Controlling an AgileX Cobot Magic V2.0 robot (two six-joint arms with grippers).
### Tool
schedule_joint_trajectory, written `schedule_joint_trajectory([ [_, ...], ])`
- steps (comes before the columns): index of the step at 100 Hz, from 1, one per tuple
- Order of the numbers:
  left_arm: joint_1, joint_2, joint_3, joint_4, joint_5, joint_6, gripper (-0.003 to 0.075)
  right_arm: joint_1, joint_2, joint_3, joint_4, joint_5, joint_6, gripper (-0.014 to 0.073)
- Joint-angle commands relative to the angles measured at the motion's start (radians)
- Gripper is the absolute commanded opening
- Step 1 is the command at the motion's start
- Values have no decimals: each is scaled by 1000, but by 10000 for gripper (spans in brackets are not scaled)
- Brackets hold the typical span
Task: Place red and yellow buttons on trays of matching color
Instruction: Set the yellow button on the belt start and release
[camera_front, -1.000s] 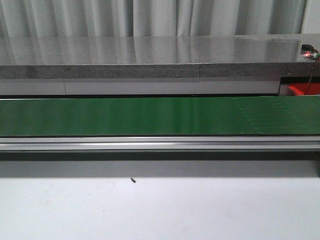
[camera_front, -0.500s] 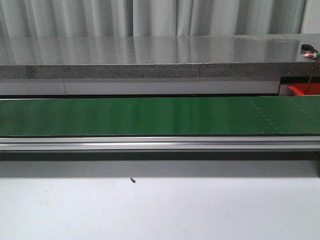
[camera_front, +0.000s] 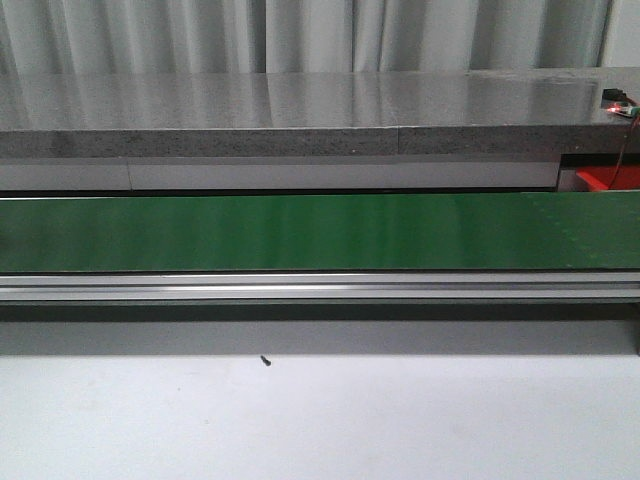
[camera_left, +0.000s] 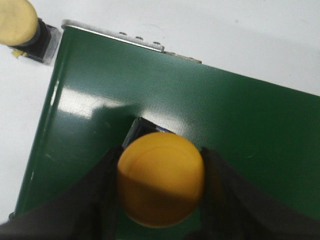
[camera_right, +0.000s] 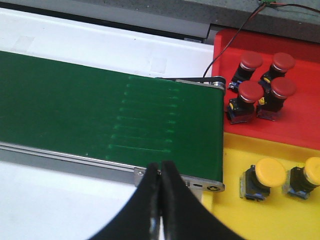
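In the left wrist view my left gripper (camera_left: 161, 186) is shut on a yellow button (camera_left: 161, 170), with one dark finger against each side of its cap, right over the green belt (camera_left: 240, 130) near the belt's end. A second yellow button (camera_left: 17, 22) stands on the white table beside the belt's corner. In the right wrist view my right gripper (camera_right: 161, 167) is shut and empty over the belt's near rail. Close by it are the red tray (camera_right: 305, 117) with several red buttons (camera_right: 250, 92) and the yellow tray (camera_right: 260, 215) with two yellow buttons (camera_right: 270, 172). Neither gripper shows in the front view.
The green conveyor belt (camera_front: 300, 232) runs across the front view with an aluminium rail (camera_front: 300, 288) along its near side. A grey stone counter (camera_front: 300, 110) lies behind it. A corner of the red tray (camera_front: 600, 180) shows at the far right, and white table (camera_front: 400, 420) lies in front.
A faint seam on the belt has shifted to the right in the front view, so the belt is running rightward. Nothing else has changed there.
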Motion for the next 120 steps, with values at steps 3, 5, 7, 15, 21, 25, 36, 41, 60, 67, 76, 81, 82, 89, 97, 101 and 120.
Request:
schedule_joint_trajectory([
  [3, -5, -54, -4, -15, -51, 1, -5, -5, -4, -25, -5, -60, -1, -68],
  [5, -5, -54, 1, -15, -56, 1, -3, -5, -4, -25, -5, -60, -1, -68],
  [7, -5, -54, 6, -15, -59, 1, 1, -5, -4, -25, -5, -60, -1, -68],
  [15, -5, -54, 21, -15, -71, 1, 35, -5, -4, -25, -5, -60, -1, -68],
  [21, -5, -54, 23, -15, -71, 1, 76, -5, -4, -25, -5, -60, -1, -68],
  [25, -5, -54, 23, -15, -71, 1, 119, -5, -4, -25, -5, -60, -1, -68],
  [36, -5, -54, 23, -15, -71, 1, 284, -5, -4, -25, -5, -60, -1, -68],
  [41, -5, -54, 23, -16, -69, 1, 373, -5, -4, -25, -5, -60, -1, -68],
  [60, -5, -56, 11, -42, -52, 1, 594, -5, -4, -25, -5, -60, -1, -68],
  [67, -5, -64, -5, -42, -39, 1, 590, -5, -4, -25, -5, -60, -1, -68],
  [76, -3, -78, -37, -42, -39, 1, 589, -5, -4, -25, -5, -60, -1, -68],
  [81, 4, -80, -62, -40, -37, 1, 589, -5, -4, -25, -5, -60, -1, -68],
  [82, 5, -80, -70, -40, -37, 1, 589, -5, -4, -25, -5, -60, -1, -68],
  [89, 23, -80, -108, -38, -35, 1, 589, -5, -4, -25, -5, -60, -1, -68],
  [97, 54, -80, -139, -34, -40, 1, 589, -5, -4, -25, -5, -57, -1, -68],
  [101, 74, -80, -149, -34, -53, 1, 589, -5, -4, -25, -5, -57, -1, -68],
  [120, 162, -78, -159, -21, -171, 3, 589, -5, -4, -25, -5, -57, -1, -68],
])
